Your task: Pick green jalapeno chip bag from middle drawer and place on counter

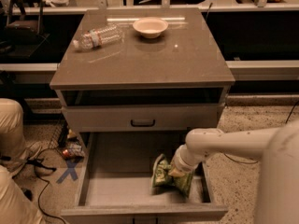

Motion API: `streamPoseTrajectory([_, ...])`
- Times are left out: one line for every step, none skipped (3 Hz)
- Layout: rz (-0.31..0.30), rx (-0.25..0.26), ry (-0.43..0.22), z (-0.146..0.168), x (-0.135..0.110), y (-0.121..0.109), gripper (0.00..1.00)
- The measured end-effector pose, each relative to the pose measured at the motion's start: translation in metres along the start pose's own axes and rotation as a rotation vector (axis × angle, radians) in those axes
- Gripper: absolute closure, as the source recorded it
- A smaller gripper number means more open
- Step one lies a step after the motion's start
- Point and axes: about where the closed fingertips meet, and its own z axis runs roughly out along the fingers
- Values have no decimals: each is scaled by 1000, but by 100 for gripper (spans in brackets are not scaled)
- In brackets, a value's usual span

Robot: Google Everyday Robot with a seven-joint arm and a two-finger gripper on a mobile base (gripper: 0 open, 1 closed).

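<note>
The green jalapeno chip bag stands tilted and crumpled in the open middle drawer, at its right side near the front. My gripper reaches down into the drawer from the right, at the bag's right part; the white wrist hides where it meets the bag. The bag looks lifted off the drawer floor at one end. The grey-brown counter tops the cabinet above.
On the counter lie a clear water bottle at the back left and a pale bowl at the back middle. A shallower drawer front with a black handle sits above. A person's legs and cables are on the floor at left.
</note>
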Motion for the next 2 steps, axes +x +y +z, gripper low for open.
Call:
streamPoseTrajectory([-9,91,-46,-63,10,-11,100])
streamPoseTrajectory([-28,182,-56,-125,20,-25,100])
